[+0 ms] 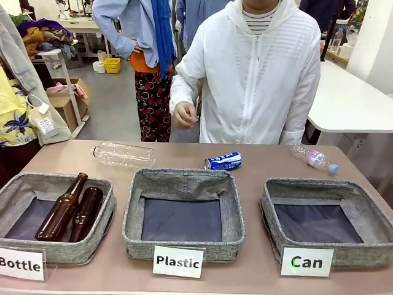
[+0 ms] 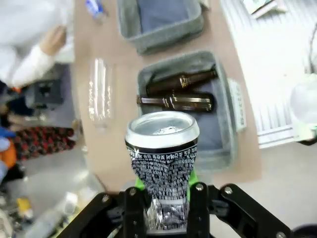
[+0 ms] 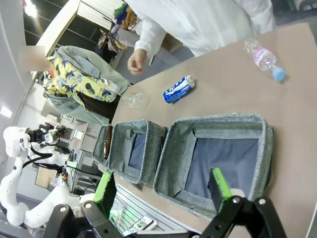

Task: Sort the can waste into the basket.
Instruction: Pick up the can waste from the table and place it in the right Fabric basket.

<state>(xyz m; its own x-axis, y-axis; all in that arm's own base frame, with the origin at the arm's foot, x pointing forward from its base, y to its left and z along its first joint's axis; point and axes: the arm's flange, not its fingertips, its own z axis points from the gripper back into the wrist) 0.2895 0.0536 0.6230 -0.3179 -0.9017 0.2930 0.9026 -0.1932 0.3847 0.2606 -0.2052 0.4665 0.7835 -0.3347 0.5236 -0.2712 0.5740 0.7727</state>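
In the left wrist view my left gripper (image 2: 163,196) is shut on a black can (image 2: 162,163) with a silver top, dented at its lower half and held high above the table. A blue and white can (image 1: 222,161) (image 3: 179,89) lies on its side on the table behind the middle basket. The grey basket (image 1: 310,186) carded "Can" stands at the right with nothing in it. In the right wrist view my right gripper (image 3: 162,187) hangs open short of the near edge of this basket (image 3: 218,119), nothing between its green pads.
The "Bottle" basket (image 1: 12,184) (image 2: 225,114) holds two brown glass bottles (image 1: 69,206). The "Plastic" basket (image 1: 184,178) sits in the middle. A clear plastic bottle (image 1: 123,153) and a small one (image 1: 314,159) lie behind. A person in white stands at the far edge.
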